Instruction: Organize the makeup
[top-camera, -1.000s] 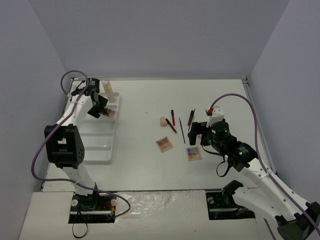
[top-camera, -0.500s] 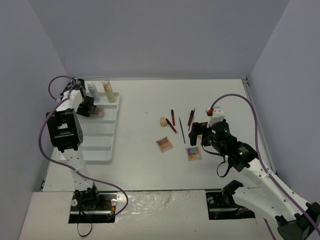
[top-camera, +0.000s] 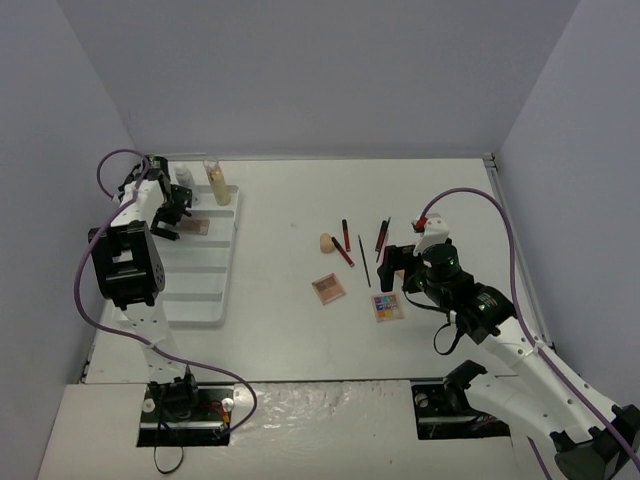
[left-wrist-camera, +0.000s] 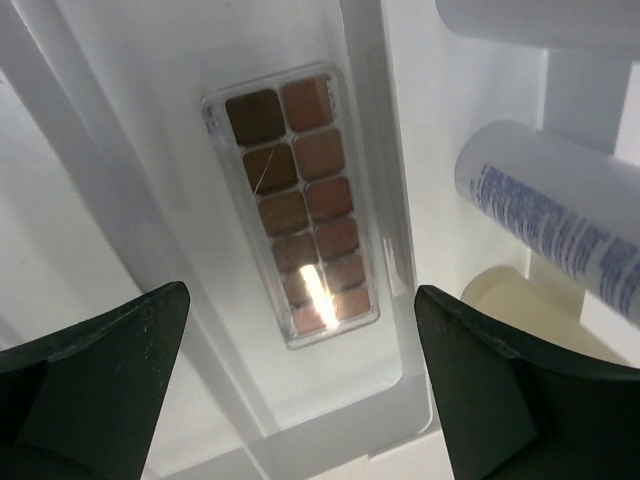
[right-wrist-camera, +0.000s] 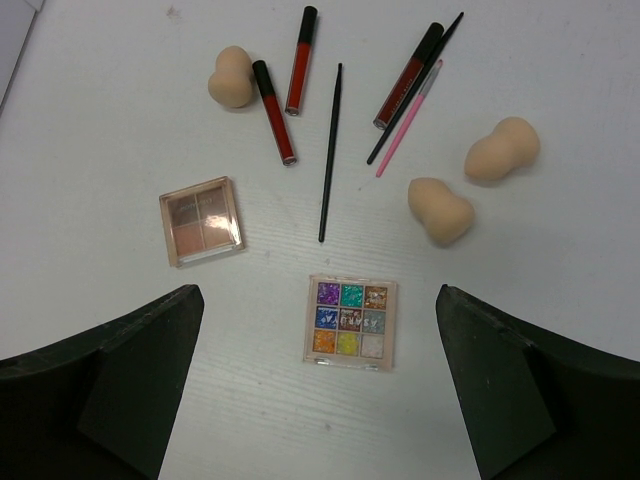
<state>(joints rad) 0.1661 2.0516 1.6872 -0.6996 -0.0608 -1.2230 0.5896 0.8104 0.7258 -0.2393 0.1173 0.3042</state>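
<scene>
The left gripper (left-wrist-camera: 300, 295) is held over the white slotted plastic tray (top-camera: 203, 292). Its 2 dark fingers (left-wrist-camera: 95, 370) are spread wide, and nothing is gripped. A long clear-cased eyeshadow palette (left-wrist-camera: 290, 205) with 2 columns of brown and rose pans is laid flat in a tray compartment. It is framed between the fingers and touched by neither. Past a tray divider, a clear bottle with blue print (left-wrist-camera: 555, 225) and a pale amber bottle (left-wrist-camera: 500, 300) are seen.

The right gripper (right-wrist-camera: 320, 295) is held above the white tabletop (right-wrist-camera: 100, 120), its fingers (right-wrist-camera: 110, 380) likewise fully apart and empty. Below it are spread:
- a square 9-colour glitter palette (right-wrist-camera: 350, 321)
- a peach 4-pan palette (right-wrist-camera: 201, 220)
- 3 peach egg-shaped sponges (right-wrist-camera: 441, 211)
- 3 red tubes (right-wrist-camera: 274, 111)
- thin black and pink brushes (right-wrist-camera: 330, 152)
</scene>
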